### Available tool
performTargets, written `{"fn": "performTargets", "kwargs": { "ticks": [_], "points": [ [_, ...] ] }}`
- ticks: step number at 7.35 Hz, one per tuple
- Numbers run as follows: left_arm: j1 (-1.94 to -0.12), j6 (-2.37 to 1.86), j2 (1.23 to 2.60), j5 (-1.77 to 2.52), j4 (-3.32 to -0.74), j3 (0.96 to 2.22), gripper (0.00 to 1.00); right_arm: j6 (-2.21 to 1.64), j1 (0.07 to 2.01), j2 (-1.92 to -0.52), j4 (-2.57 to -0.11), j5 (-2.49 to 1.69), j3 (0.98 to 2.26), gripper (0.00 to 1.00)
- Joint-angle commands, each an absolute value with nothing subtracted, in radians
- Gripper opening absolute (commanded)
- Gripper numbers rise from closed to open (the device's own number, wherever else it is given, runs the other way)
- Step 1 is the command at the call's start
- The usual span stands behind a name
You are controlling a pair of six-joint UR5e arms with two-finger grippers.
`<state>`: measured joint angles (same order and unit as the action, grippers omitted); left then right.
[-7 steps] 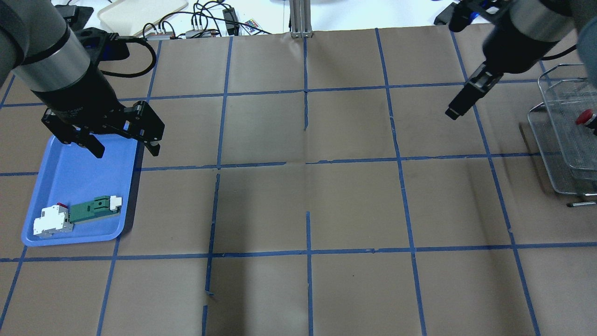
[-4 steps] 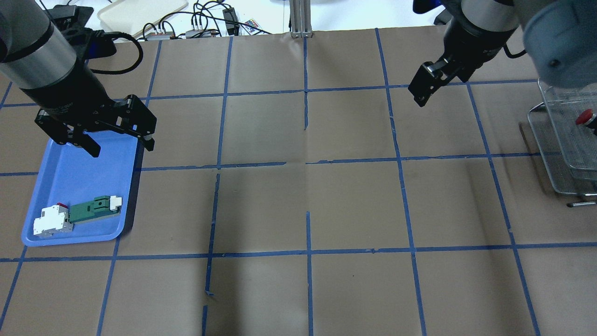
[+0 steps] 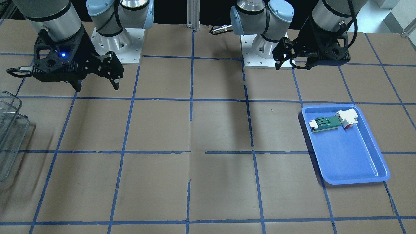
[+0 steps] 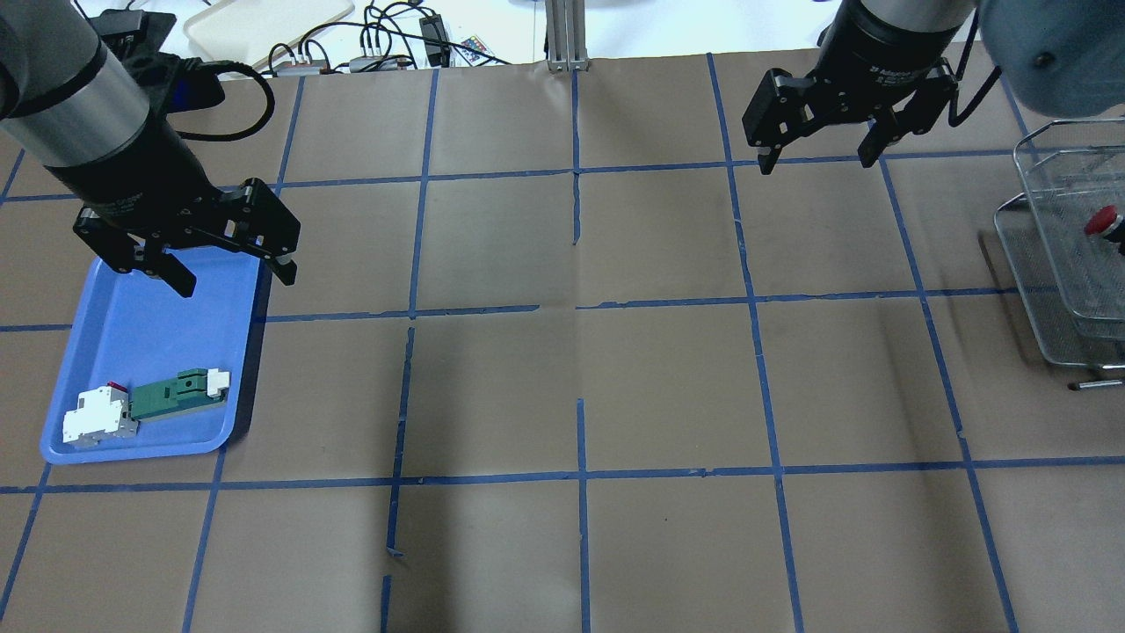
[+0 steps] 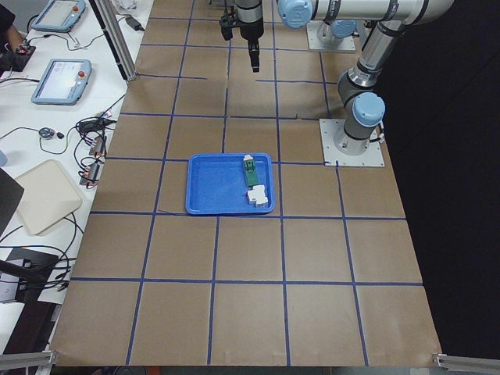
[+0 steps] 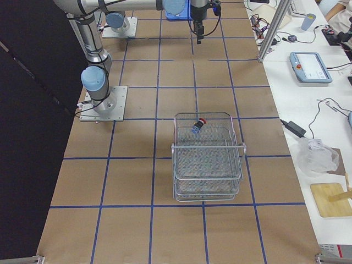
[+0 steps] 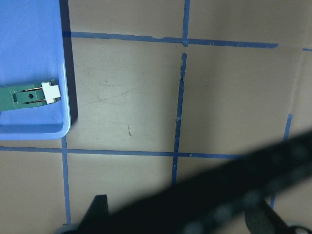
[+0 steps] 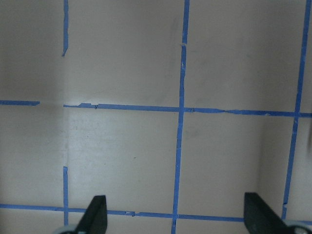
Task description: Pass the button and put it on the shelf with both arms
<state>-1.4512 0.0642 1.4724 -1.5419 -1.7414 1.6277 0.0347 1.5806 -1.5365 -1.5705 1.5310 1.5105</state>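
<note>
End effectors (image 4: pixel 235 281) (image 4: pixel 816 164) 2, button (image 4: pixel 1102 221) 1, shelf (image 6: pixel 209 165) 1

Bright even light throws soft shadows on the table (image 4: pixel 668 378); left wrist view's foreground is blurred.

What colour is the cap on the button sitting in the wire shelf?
Red. The button lies in the shelf; the exterior right view shows it best.

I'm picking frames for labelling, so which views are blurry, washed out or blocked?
Left wrist view: a dark, out-of-focus band crosses the lower part, though the blue tray is sharp. Right wrist view: pale and washed out. Overhead view: crisp, the button at the right frame edge.
</note>
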Motion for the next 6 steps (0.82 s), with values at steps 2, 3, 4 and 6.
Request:
{"fn": "performTargets", "kwargs": {
  "ticks": [2,3,4,6],
  "points": [
    [-1.453,0.069,1.471,-1.545,-1.741,1.626,1.0,0.034,1.572,-1.603,-1.582,1.593,1.601,1.0],
    [-1.453,0.069,1.47,-1.58,-1.737,1.626,1.0,0.034,1.575,-1.603,-1.578,1.609,1.603,1.0],
    [-1.453,0.069,1.465,-1.577,-1.735,1.628,1.0,0.032,1.575,-1.603,-1.582,1.603,1.603,1.0],
    [-1.451,0.069,1.457,-1.585,-1.73,1.611,1.0,0.029,1.575,-1.605,-1.578,1.606,1.603,1.0]
  ]
}}
